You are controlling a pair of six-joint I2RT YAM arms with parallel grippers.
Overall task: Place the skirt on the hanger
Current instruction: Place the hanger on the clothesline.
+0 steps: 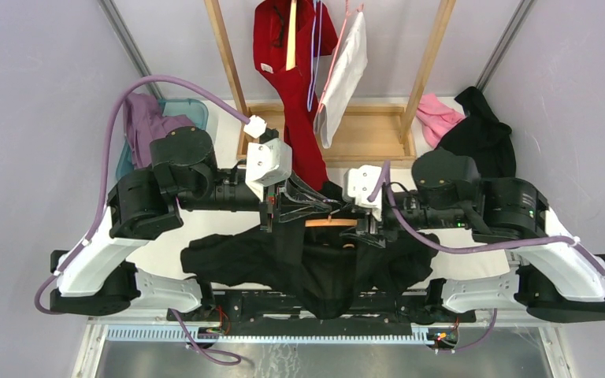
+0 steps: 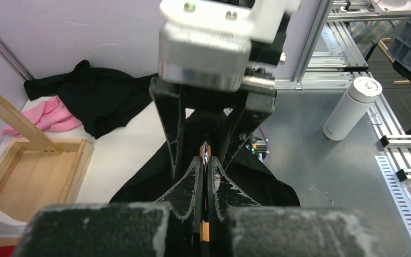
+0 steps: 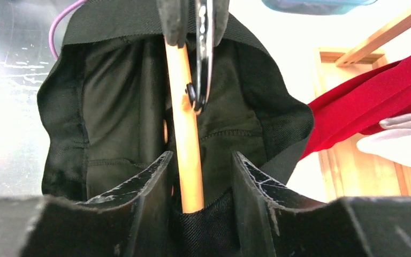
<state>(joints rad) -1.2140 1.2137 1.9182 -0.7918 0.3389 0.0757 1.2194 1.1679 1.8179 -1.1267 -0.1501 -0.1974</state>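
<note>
A black skirt (image 1: 307,268) lies spread at the table's near middle, with a wooden hanger bar (image 1: 331,223) over its waistband. My left gripper (image 1: 309,214) is shut on the hanger's metal hook; in the left wrist view my left gripper (image 2: 205,171) pinches only the hook, with the wood (image 2: 205,233) beyond the fingertips. My right gripper (image 1: 356,231) faces it from the right. In the right wrist view my right gripper (image 3: 199,166) is open, its jaws standing apart on either side of the bar (image 3: 184,134) with skirt fabric (image 3: 112,107) between and beyond them. The metal hook stands out from the middle of the bar.
A wooden rack (image 1: 370,138) stands at the back with a red garment (image 1: 295,94) and a white one (image 1: 345,71) hanging. Pink cloth (image 1: 439,114) and a black garment (image 1: 484,130) lie back right. A teal bin (image 1: 193,110) with purple cloth is back left.
</note>
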